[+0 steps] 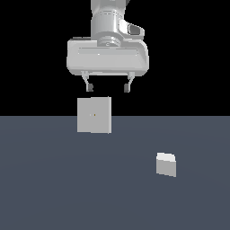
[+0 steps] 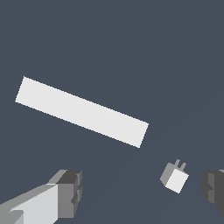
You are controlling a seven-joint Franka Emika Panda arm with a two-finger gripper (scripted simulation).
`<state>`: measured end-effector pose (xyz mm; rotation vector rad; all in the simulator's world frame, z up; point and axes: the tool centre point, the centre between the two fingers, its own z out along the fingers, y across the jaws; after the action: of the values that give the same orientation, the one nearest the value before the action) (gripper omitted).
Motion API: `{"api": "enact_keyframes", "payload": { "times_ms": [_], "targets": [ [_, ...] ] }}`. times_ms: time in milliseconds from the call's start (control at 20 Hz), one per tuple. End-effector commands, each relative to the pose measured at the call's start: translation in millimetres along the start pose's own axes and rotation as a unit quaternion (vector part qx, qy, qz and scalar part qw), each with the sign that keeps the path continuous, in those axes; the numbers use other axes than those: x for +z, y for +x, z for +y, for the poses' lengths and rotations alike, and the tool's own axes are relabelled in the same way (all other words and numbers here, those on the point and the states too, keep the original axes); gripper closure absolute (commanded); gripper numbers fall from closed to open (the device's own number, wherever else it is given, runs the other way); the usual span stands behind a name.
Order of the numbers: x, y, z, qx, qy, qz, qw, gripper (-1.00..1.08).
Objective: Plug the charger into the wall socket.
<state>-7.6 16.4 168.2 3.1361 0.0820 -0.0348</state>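
Exterior view: gripper (image 1: pixel 109 85) hangs in the upper centre of the frame, high above the dark blue-grey tabletop (image 1: pixel 54 193). Jaws spread wide apart, nothing between them, nothing held.

Wall socket (image 1: pixel 94 115) stands upright at centre-left of the frame, directly below the gripper and apart from it; a tiny yellowish dot marks the middle of its face.

Charger (image 1: pixel 166 164) rests on the tabletop in the lower right of the frame, well apart from the socket and untouched.

Wrist view: socket (image 2: pixel 82 112) appears as a long pale bar seen from above. Charger (image 2: pixel 175 178) shows two short prongs at one end. One finger (image 2: pixel 65 192) is visible at lower left, the other at the right edge; the charger lies near the right one without contact.
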Motion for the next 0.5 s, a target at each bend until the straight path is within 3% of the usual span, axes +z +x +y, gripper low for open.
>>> {"api": "enact_keyframes", "payload": {
  "times_ms": [0,450],
  "targets": [
    [0.0,0.0,0.0,0.000,0.000,0.000,1.0000,-0.92],
    [8.2,-6.3,10.1,0.020,-0.002,0.009,0.9998,-0.92]
  ]
}}
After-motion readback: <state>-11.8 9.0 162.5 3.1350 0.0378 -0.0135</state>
